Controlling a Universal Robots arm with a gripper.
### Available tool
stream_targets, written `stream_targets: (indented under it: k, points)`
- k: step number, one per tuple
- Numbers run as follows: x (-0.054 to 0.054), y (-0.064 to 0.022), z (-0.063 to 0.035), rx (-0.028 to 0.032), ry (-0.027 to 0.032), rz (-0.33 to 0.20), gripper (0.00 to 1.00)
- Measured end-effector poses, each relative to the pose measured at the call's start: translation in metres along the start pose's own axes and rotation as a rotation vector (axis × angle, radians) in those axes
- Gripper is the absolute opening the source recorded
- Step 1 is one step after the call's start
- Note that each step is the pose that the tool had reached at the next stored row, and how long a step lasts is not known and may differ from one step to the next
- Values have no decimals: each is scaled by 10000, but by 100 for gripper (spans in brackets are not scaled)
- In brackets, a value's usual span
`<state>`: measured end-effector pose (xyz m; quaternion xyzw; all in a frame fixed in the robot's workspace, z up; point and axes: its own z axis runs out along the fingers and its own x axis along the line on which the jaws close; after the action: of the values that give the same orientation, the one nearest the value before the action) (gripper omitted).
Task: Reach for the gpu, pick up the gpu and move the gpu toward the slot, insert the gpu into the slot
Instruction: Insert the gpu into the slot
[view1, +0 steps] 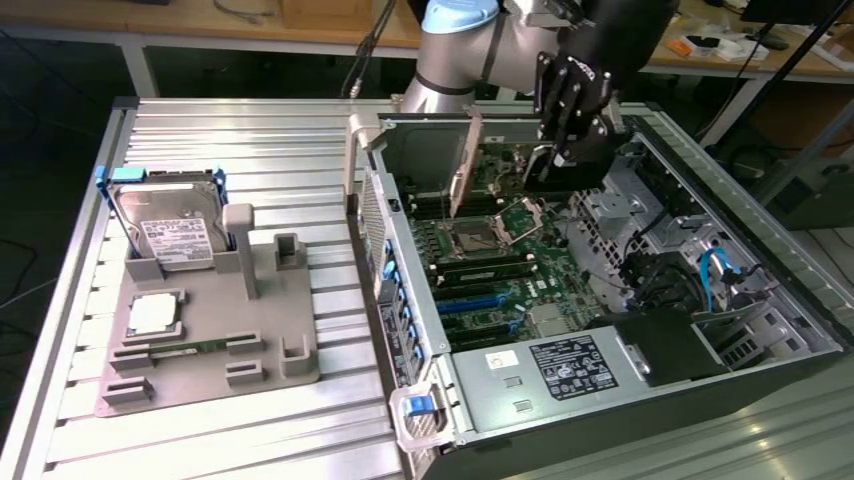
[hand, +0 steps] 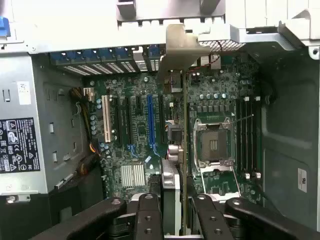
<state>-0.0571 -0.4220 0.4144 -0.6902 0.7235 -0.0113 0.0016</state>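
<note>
Clearly, the reaching and the picking up are done: the gpu (view1: 465, 172) is lifted clear of the motherboard (hand: 131, 131) and is held upright inside the open computer case (view1: 787, 325). The gripper (hand: 177, 220) is clenched on the near end of the card, and one of its black fingers (hand: 149, 216) is seen at each side of it. In the wrist view the card is seen edge-on, as a thin line from the gripper to the silvery end bracket (hand: 176, 47). This line lies between the blue slot (hand: 150, 120) and the processor socket (hand: 214, 142), not over the slot. The insertion is therefore judged as not yet done; what is left is the rest of the move toward the slot and the pressing in. The lower edge of the card with its contacts cannot be made out, and its height above the board cannot be told. The place where the fingers meet the card is cut off.
</note>
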Motion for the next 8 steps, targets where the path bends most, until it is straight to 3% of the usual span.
stream_targets:
  k: [2, 4, 5, 8]
  points:
    - [-3, 4, 57, 1, -4, -256, 28]
    - [-7, 23, 271, -4, 25, -265, 28]
    - [-6, 25, 327, -5, 25, -266, 28]
    - [8, 28, 378, -7, 25, -265, 28]
